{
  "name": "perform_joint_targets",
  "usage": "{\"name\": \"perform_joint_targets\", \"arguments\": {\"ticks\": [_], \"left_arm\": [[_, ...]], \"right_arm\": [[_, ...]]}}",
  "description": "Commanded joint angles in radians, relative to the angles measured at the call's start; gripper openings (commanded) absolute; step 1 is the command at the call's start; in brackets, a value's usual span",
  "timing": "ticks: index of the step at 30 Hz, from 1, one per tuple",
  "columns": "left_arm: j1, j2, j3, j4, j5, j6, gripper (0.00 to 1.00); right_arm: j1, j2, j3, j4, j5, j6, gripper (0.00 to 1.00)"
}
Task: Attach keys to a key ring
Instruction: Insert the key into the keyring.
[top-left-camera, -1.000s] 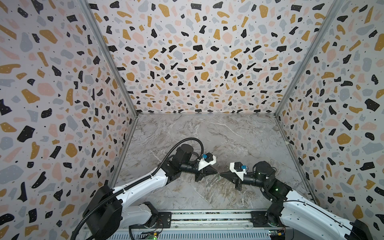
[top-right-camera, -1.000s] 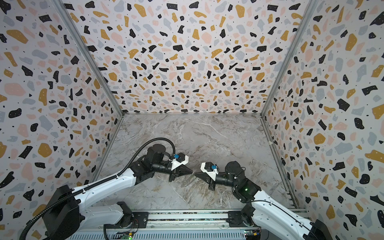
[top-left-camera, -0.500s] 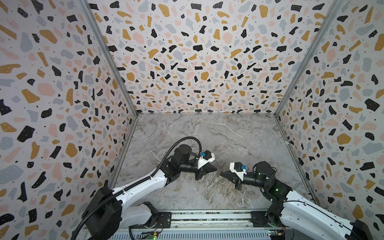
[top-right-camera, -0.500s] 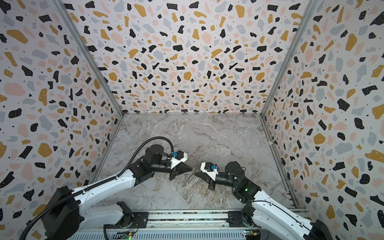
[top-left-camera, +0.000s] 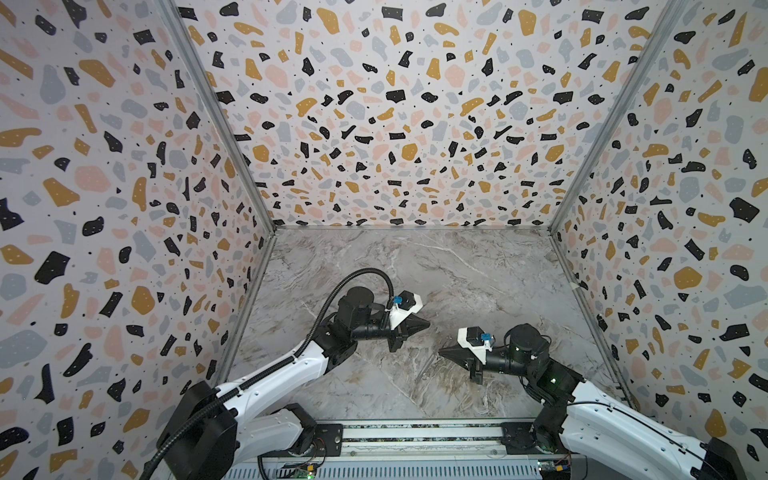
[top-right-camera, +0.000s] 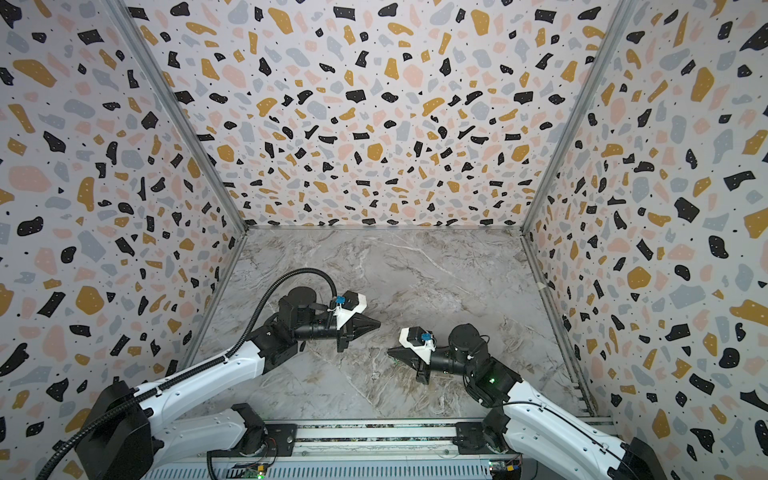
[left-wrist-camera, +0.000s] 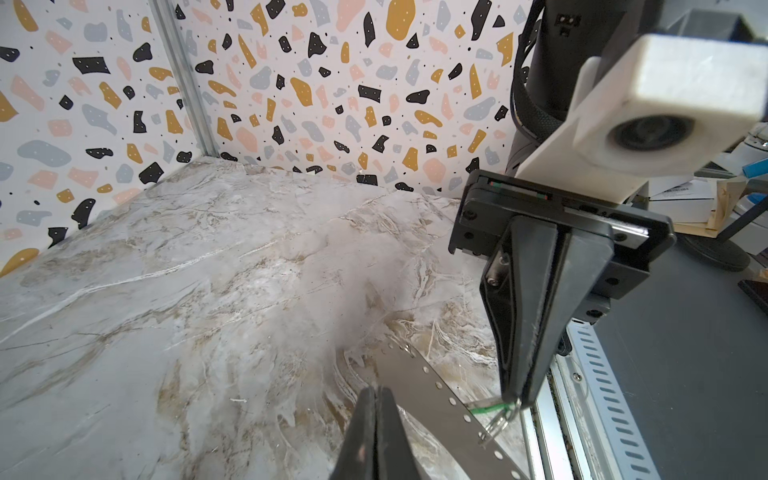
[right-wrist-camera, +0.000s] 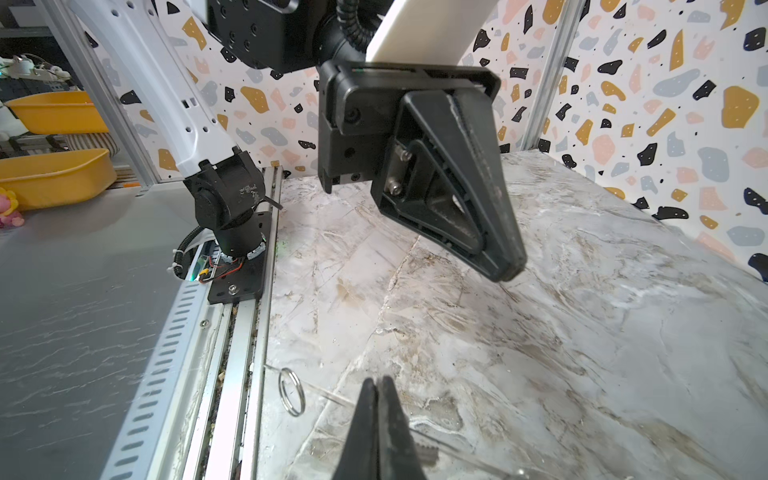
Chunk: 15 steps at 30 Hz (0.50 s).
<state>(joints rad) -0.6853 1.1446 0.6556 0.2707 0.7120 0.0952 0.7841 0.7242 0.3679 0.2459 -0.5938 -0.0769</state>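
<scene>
My right gripper (top-left-camera: 440, 352) (top-right-camera: 389, 352) (right-wrist-camera: 377, 380) hovers low over the marble floor, jaws pressed shut. In the left wrist view a thin green key (left-wrist-camera: 486, 409) sticks out from its tip (left-wrist-camera: 515, 397), and a small silvery split key ring (left-wrist-camera: 498, 422) hangs there too. In the right wrist view the key ring (right-wrist-camera: 281, 388) stands to one side of the jaws and a toothed key shaft (right-wrist-camera: 428, 451) shows on the other side. My left gripper (top-left-camera: 428, 322) (top-right-camera: 379, 323) (left-wrist-camera: 376, 390) is shut with nothing visible in it, a short gap from the right one.
Terrazzo walls (top-left-camera: 395, 124) close the back and both sides. A metal rail (top-left-camera: 415, 434) runs along the front edge. In the left wrist view a flat dark-grey strip with pale dots (left-wrist-camera: 415, 386) lies under both tips. Yellow bins (right-wrist-camera: 54, 174) stand outside the cell.
My left gripper has drawn back and upward, away from the right gripper's tip, so the gap between the two tips has grown. The right gripper has stayed where it was.
</scene>
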Motion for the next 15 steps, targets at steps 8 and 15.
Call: {"name": "perform_joint_targets", "arguments": {"ticks": [8,15], "left_arm": [[-0.025,-0.037,-0.051,0.034,0.000,0.021,0.13],[-0.073,-0.046,-0.063,0.010,0.010,0.061,0.22]], "right_arm": [[0.003,0.004,0.040,0.007,0.003,0.000,0.00],[0.004,0.006,0.052,0.001,0.003,-0.002,0.00]]}}
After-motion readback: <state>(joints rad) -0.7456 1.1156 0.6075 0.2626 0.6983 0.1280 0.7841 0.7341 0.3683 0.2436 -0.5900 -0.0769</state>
